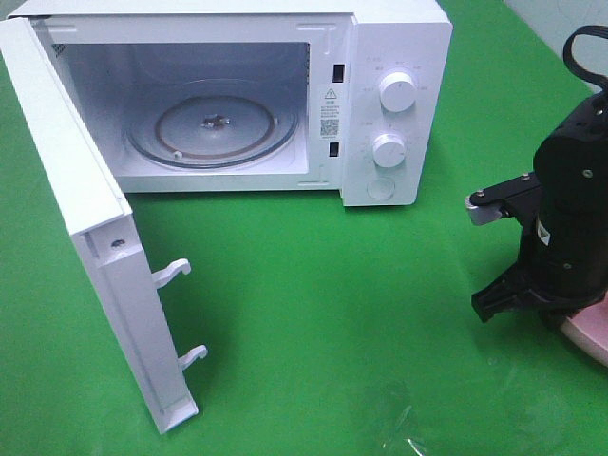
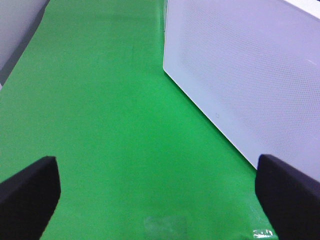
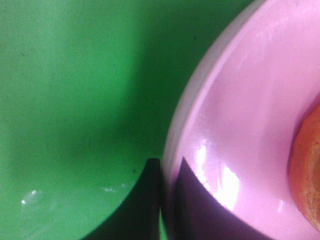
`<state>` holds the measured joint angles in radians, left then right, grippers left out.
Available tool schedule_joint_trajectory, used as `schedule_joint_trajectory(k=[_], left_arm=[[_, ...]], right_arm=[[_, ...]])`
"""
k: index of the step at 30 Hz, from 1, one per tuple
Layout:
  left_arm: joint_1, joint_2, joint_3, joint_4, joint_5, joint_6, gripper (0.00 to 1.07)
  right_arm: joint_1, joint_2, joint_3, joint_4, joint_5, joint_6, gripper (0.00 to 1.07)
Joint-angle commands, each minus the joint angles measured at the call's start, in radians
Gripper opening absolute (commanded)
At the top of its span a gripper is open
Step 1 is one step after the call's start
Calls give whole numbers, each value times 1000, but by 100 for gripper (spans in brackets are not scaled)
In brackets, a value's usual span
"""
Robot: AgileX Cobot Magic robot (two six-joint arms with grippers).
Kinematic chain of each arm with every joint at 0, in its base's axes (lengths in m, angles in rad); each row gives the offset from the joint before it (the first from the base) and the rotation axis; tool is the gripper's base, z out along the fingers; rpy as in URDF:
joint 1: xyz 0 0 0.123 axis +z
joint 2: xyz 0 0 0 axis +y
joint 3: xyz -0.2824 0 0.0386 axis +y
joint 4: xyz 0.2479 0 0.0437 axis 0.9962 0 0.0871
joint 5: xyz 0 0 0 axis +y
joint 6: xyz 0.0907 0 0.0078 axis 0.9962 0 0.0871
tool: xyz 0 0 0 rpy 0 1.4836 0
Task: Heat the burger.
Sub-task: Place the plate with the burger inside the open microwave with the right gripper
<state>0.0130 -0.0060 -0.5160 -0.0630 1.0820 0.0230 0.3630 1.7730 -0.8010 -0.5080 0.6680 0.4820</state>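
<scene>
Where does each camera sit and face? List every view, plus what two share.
Exterior high: up high, looking down at the open microwave; right arm shows.
Left wrist: left arm, facing along cloth past the microwave; open left tool shows.
Right wrist: close over the pink plate; right tool shut on its rim.
Shared: exterior and right wrist see the pink plate.

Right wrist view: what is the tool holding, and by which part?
The right tool is shut on the pink plate, gripping its rim; the burger on it is untouched.
</scene>
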Motion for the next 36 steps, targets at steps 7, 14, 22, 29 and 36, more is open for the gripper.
schedule_joint_trajectory(k=[7, 14, 22, 29, 36], left_arm=[[-1, -4, 0, 2, -12, -4, 98], [-1, -4, 0, 2, -12, -4, 98], [-1, -4, 0, 2, -12, -4, 98], [-1, -4, 0, 2, -12, -4, 98], [-1, -4, 0, 2, -12, -4, 98]], right_arm=[[77, -55, 7, -98, 143, 45, 0], [92, -86, 7, -122, 188, 65, 0], [92, -135, 12, -126, 247, 58, 0], [119, -176, 43, -129, 257, 58, 0], [198, -207, 74, -108, 262, 62, 0]])
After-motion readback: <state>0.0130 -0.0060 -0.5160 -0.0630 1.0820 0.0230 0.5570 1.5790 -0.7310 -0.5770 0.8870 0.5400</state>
